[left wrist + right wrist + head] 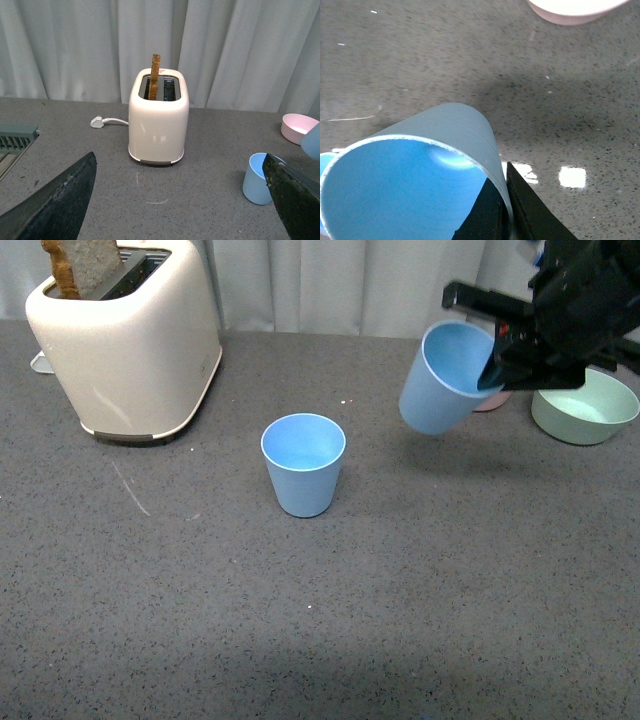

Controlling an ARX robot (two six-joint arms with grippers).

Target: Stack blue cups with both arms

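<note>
Matte tapered blue cup (436, 395) pinched by right fingers (532, 215); left fingers (55, 205) spread, empty.

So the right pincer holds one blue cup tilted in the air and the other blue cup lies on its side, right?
No. The right pincer does hold one blue cup tilted in the air, but the other blue cup stands upright, as the front view shows.
</note>
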